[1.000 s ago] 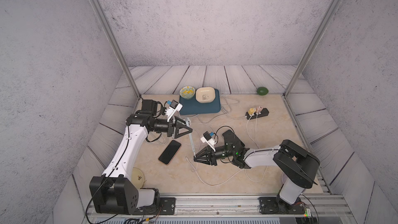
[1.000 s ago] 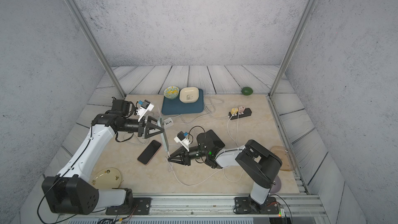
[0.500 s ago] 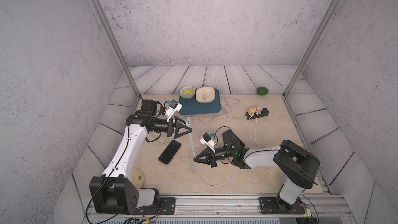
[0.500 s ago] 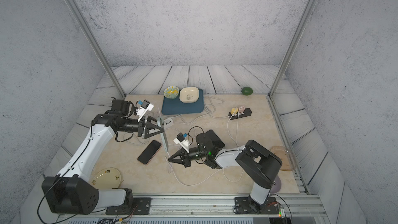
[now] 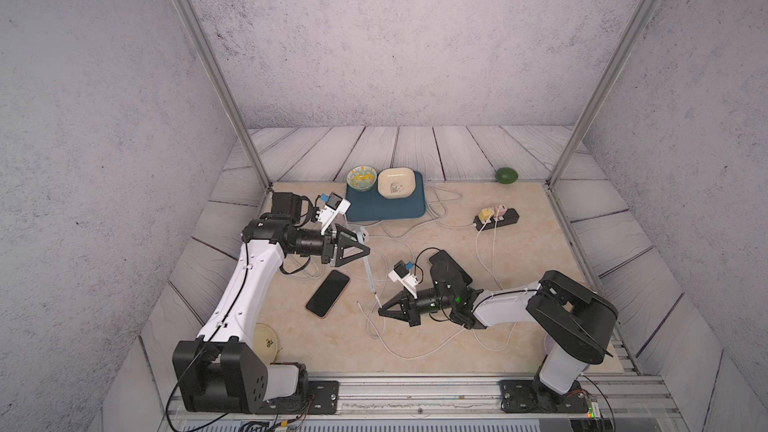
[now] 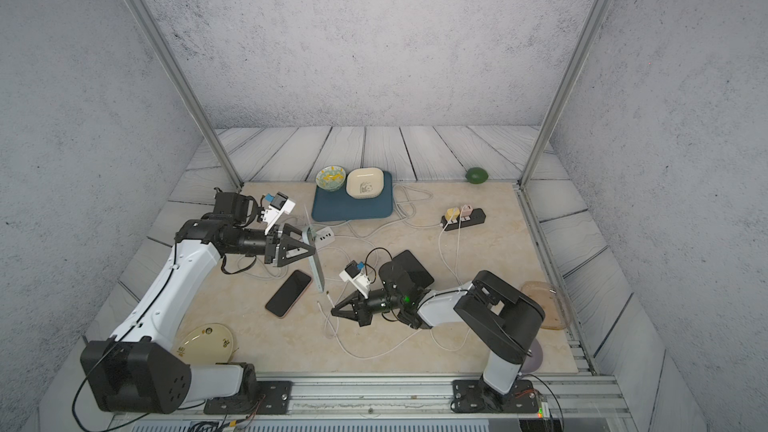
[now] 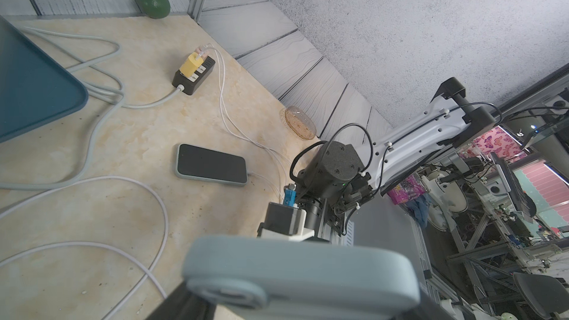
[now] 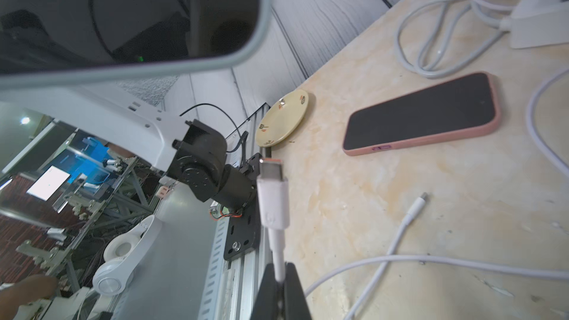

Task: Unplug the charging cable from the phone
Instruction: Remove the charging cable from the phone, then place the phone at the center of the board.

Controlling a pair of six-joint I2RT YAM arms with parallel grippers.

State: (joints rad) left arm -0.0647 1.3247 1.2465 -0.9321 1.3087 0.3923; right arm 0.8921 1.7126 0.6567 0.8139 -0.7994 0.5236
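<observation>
- Left pincer (image 5: pixel 366 250) is clamped wide on the grey-blue phone (image 6: pixel 314 260). It holds the phone on edge and tilted, raised above the beige table (image 5: pixel 332 344) as far as I can judge.
- Right pincer (image 5: pixel 380 312) sits low, just beside the phone's lower end. It is pinched tight on the white charging cable (image 8: pixel 278 258), right behind the plug.
- A pink phone (image 5: pixel 328 292) lies flat on the table between my two arms, gripped by neither.
- A loose cable end (image 8: pixel 416 206) rests on the table near the pink phone.
- The plug (image 8: pixel 272 192) stands bare in the right wrist view. Its metal tip is showing, near the grey-blue phone's edge but apart from it.
- I judge the unplugging itself done, since the connector is clear of the port. What seems left is to draw the two apart and set phone and cable down.
</observation>
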